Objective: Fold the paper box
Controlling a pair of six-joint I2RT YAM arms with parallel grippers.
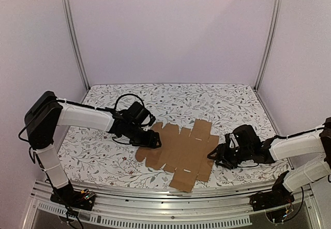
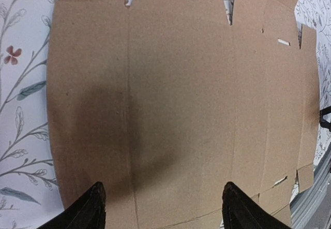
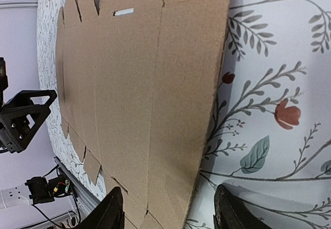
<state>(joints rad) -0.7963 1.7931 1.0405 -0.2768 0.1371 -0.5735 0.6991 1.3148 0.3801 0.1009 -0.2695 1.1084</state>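
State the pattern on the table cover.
White table cover printed with grey-green leafy vines and small red flowers; clearest in the right wrist view.

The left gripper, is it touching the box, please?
Cannot tell: the left wrist view shows the left gripper spread over the box, contact or gap unclear.

Pretty chunky build: white-shelled left arm (image 1: 85, 117) and white-shelled right arm (image 1: 297, 145), matte black joints, a thin black cable loop (image 1: 124, 97) just behind the black two-finger left gripper (image 1: 155, 141), and pointy black fingertips (image 2: 88, 211).

Observed left gripper (image 1: 153, 139) left of centre, lowered, fingers (image 2: 85, 211) apart; observed right gripper (image 1: 214, 154) lower right of frame, lowered, fingers (image 3: 111, 211) apart likewise.
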